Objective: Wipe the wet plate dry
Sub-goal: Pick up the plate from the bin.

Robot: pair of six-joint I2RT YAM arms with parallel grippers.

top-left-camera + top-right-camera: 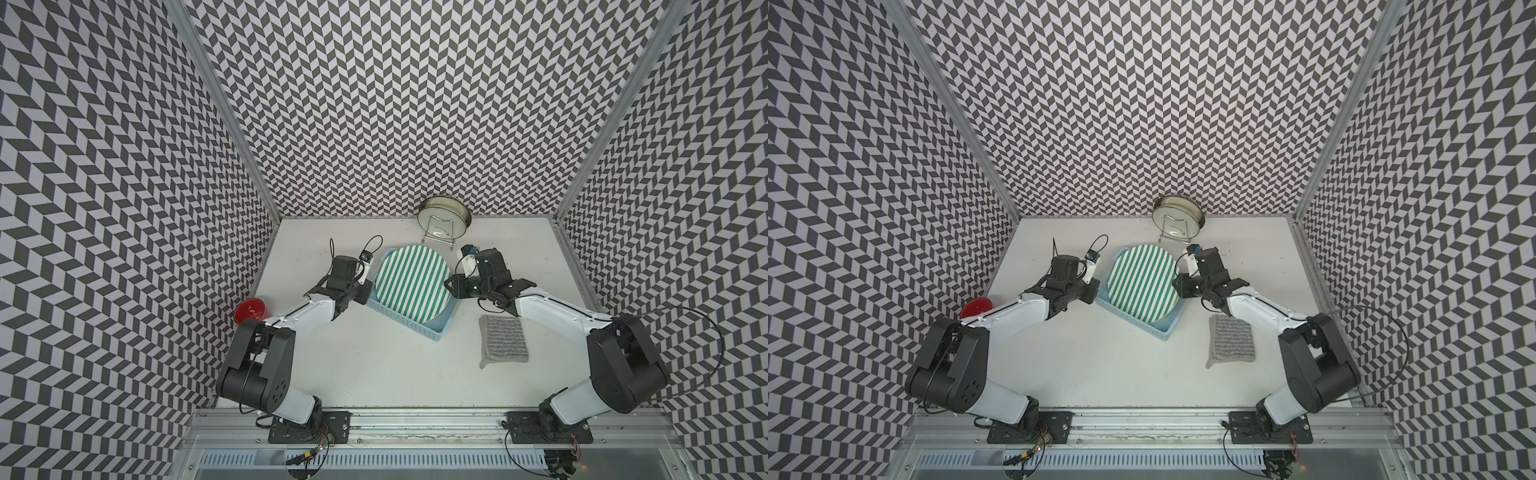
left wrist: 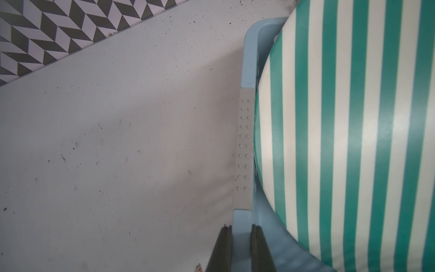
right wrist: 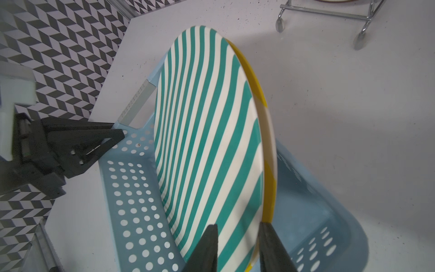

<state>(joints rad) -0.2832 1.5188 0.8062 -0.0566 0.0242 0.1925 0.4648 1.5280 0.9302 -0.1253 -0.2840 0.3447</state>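
From my screen the biggest thing is the black-and-white zigzag walls (image 1: 374, 104) boxing in the white table (image 1: 374, 374). Both arms reach in from the near rail, the left arm (image 1: 299, 316) and the right arm (image 1: 552, 311) meeting at the middle of the table.

Between them sits a pale blue basket (image 1: 399, 322) with holes in its sides, set at an angle. The plate (image 1: 411, 282), striped green and white, stands on edge inside it, tilted, and a yellow plate (image 3: 255, 77) leans right behind it, touching.

A grey striped cloth (image 1: 503, 336) lies folded flat on the table, near the basket on the right arm's side and apart from both grippers. At the back wall a pale dish (image 1: 444, 218) stands in a wire rack. A red bowl (image 1: 251, 311) sits by the left wall, partly hidden behind the left arm.

The left gripper (image 2: 240, 227) is clamped on the basket's rim, one finger on each side of the wall, just beside a grey dotted handle strip (image 2: 244, 146). The right gripper (image 3: 237, 228) straddles the edge of the two plates with its jaws part way apart; I cannot tell whether they press on it.
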